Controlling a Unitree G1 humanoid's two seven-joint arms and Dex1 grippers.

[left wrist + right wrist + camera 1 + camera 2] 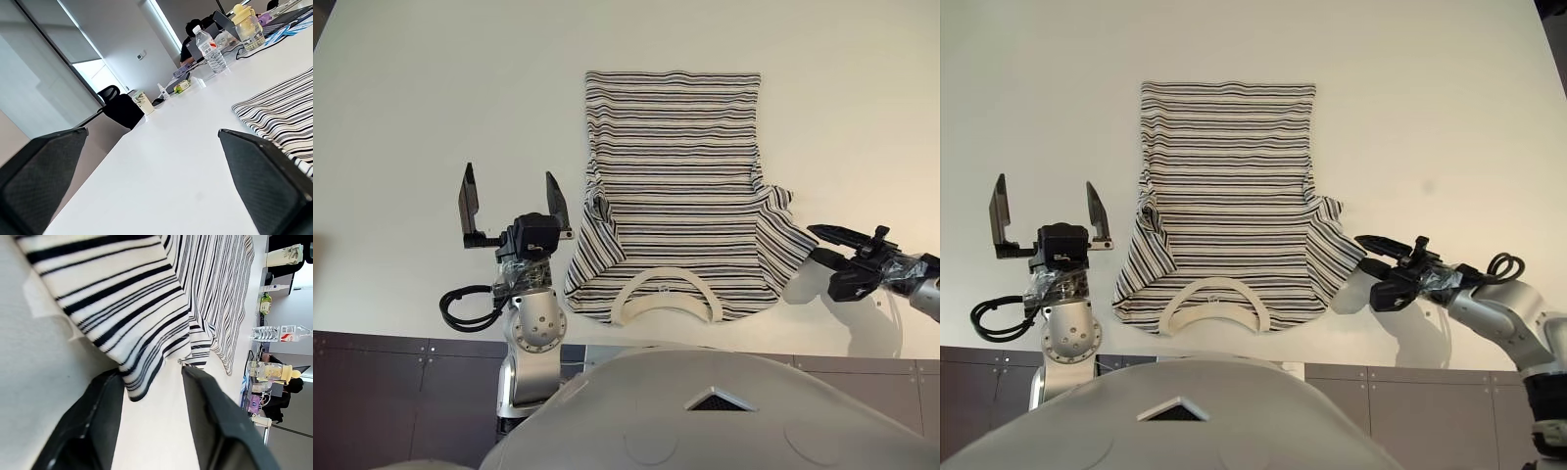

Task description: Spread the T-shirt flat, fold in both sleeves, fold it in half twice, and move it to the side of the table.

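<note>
The striped T-shirt (675, 186) lies on the white table (401, 108), its white collar (664, 294) nearest me. Its left sleeve (598, 206) looks tucked in over the body. The right sleeve (788, 233) sticks out sideways. My right gripper (816, 243) is low at that sleeve's hem; in the right wrist view the gripper (151, 378) is closing and the hem (134, 387) lies between its fingers. My left gripper (513, 201) stands open and holds nothing, just left of the shirt; the left wrist view shows this gripper (154, 133) over bare table beside the shirt (286, 115).
A water bottle (211, 49), a yellow-capped bottle (247, 29), a cup (143, 102) and other small items stand at the table's far end, with a black chair (120, 105) beside it. A black cable (470, 305) loops by my left arm near the front edge.
</note>
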